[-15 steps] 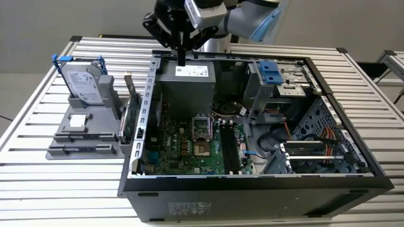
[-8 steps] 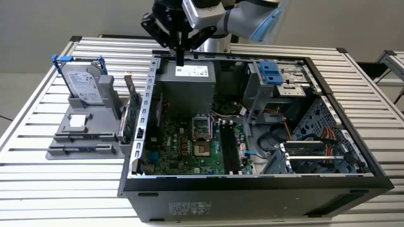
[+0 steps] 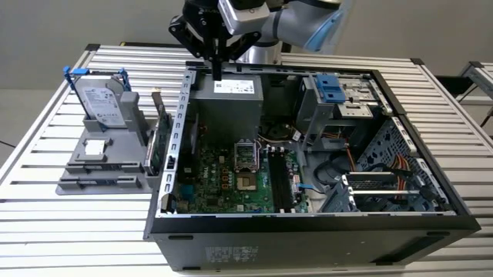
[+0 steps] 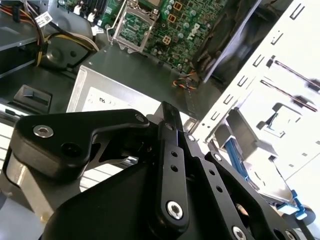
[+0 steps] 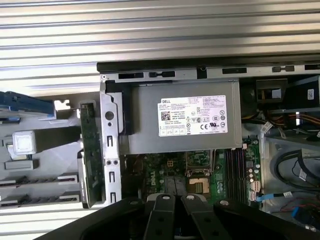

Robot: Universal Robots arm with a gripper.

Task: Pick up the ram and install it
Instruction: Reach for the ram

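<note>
Gripper hangs just above the power supply, its fingers pressed together and holding nothing. What I take for the ram, a thin dark board, stands on edge well to the exterior view's left of the power supply.

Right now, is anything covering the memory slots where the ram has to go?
Nothing visible does. The memory slots lie uncovered on the motherboard beside the CPU socket, open from above. The tool hangs over the power supply.
</note>
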